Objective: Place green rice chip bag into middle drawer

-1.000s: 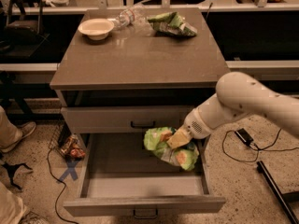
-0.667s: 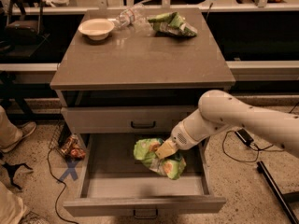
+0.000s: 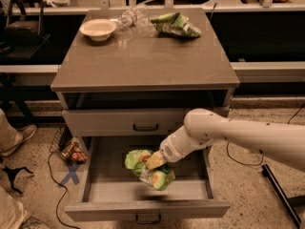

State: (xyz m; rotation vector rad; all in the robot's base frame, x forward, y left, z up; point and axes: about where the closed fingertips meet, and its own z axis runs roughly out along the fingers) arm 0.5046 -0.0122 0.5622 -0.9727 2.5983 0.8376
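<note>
The green rice chip bag [image 3: 148, 169], bright green with yellow-orange patches, hangs inside the open middle drawer [image 3: 147, 210], near the middle of its floor. My gripper [image 3: 155, 160] comes in from the right on a white arm and is shut on the bag's top. Whether the bag touches the drawer floor I cannot tell. The drawer is pulled out wide, with its front panel and small dark handle at the bottom of the view.
On the cabinet top [image 3: 143, 56] stand a white bowl [image 3: 97, 29], a clear plastic bottle [image 3: 128, 17] and a smaller darker green bag [image 3: 175, 24]. The upper drawer [image 3: 143, 123] is shut. A snack packet [image 3: 72, 150] and cables lie on the floor at left.
My gripper has carried the bag leftward and downward, from the drawer's right side to its middle. The arm stretches further left.
</note>
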